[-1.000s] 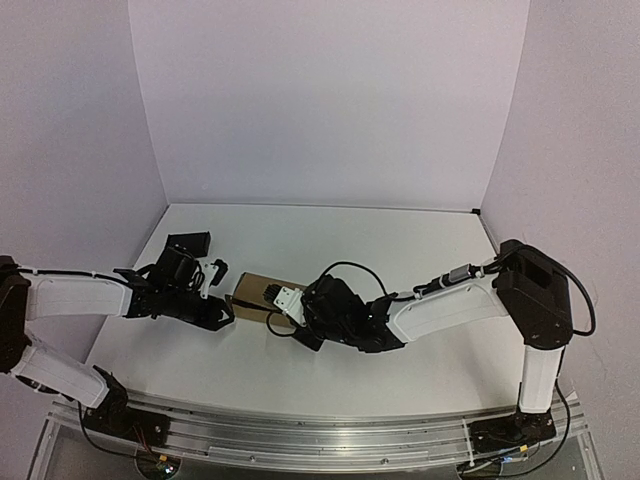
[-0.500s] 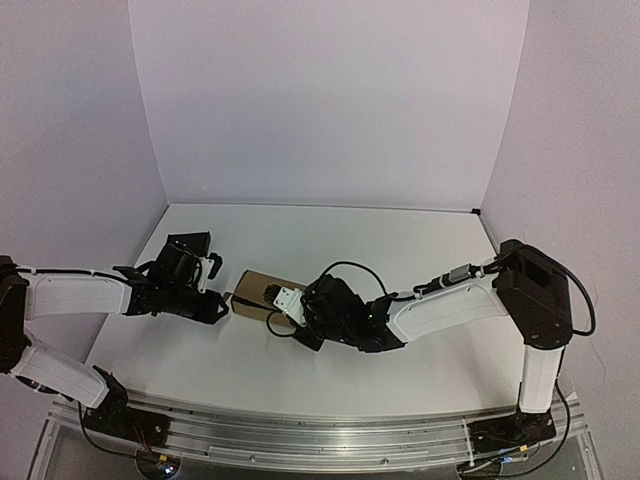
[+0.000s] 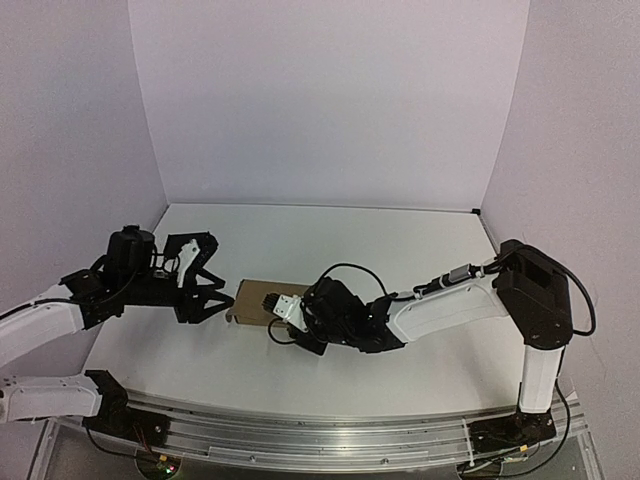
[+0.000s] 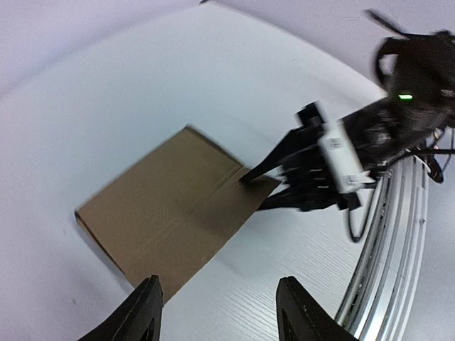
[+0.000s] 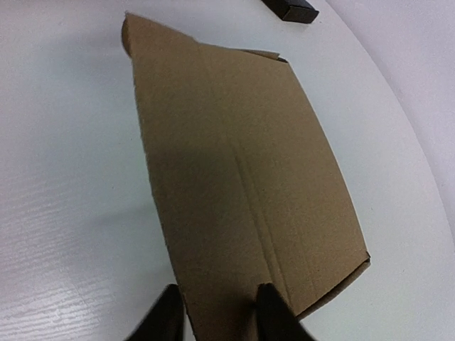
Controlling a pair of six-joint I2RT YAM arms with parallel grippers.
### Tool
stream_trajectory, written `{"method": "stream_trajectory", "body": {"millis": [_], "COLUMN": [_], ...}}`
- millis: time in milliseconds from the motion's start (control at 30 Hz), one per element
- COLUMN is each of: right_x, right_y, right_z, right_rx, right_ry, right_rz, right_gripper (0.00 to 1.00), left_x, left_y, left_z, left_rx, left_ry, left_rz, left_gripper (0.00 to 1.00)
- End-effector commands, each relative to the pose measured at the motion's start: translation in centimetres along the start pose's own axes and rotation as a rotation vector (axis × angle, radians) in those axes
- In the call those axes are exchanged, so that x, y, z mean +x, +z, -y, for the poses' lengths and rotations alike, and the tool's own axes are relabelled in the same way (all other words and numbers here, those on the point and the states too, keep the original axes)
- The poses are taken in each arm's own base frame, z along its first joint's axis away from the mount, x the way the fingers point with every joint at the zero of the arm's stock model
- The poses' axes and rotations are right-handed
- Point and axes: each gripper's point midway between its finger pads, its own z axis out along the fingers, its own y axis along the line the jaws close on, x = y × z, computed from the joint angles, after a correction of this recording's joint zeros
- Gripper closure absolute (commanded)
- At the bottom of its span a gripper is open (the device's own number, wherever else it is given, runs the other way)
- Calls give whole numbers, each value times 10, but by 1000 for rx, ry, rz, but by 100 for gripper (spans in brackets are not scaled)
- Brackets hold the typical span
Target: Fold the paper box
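Note:
The paper box [image 3: 254,301] is a flat brown cardboard box lying on the white table; it also shows in the left wrist view [image 4: 167,206] and the right wrist view [image 5: 242,177]. My right gripper [image 3: 283,308] is at its right end, its fingers close together on that end [image 5: 220,312]. It also shows in the left wrist view [image 4: 320,170], with one fingertip on the top face and one by the flap edge. My left gripper [image 3: 205,290] is open and empty, raised above the table just left of the box [image 4: 220,302].
A small black block [image 5: 288,8] lies on the table beyond the far end of the box. The table's metal front rail [image 4: 398,234] runs along the near edge. Lilac walls close in the back and sides.
My left arm has lifted and drawn back left, away from the box's left end, with its gripper open. The right gripper has stayed on the box, which shifted slightly.

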Motion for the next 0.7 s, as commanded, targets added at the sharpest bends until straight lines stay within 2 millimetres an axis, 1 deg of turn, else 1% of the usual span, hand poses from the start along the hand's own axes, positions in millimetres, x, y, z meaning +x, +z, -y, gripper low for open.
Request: {"method": "stream_trajectory", "body": {"millis": [0, 67, 100, 167, 233, 267, 300, 367, 433, 467, 533, 567, 600, 667], "right_x": [-32, -40, -45, -55, -66, -72, -76, -87, -94, -96, -99, -100, -98, -86], "right_y": [-24, -35, -42, -58, -76, -85, -94, -114, -127, -131, -139, -138, -130, -100], "right_z": [2, 2, 1, -1, 3, 6, 12, 14, 19, 21, 21, 27, 38, 75], "right_rx": [-67, -96, -119, -169, -224, -266, -323, -517, -645, -672, -735, -730, -685, -495], "right_ry": [-2, 8, 15, 44, 104, 159, 237, 396, 482, 495, 505, 521, 561, 688], "right_rz": [62, 85, 100, 128, 157, 177, 201, 243, 265, 273, 286, 290, 278, 225], "right_gripper": [51, 40, 34, 23, 14, 12, 11, 11, 11, 11, 11, 11, 11, 12], "left_x": [-4, 0, 0, 2, -1, -1, -7, -24, -42, -51, -53, -51, -48, -40], "left_y": [-34, -33, -27, -10, 3, 9, 14, 17, 10, 5, -2, -5, -6, -2], "left_z": [53, 53, 44, 19, -12, -28, -45, -74, -88, -85, -82, -76, -72, -74], "left_rx": [230, 247, 219, 148, 85, 59, 29, -2, 49, 111, 216, 258, 278, 271], "left_ry": [501, 610, 645, 696, 748, 757, 765, 756, 722, 726, 718, 754, 785, 800], "left_rz": [52, 24, 6, -47, -72, -88, -84, -52, 2, 25, 29, 29, 32, 32], "left_gripper": [43, 39, 36, 33, 33, 35, 37, 41, 42, 42, 42, 41, 41, 41]}}
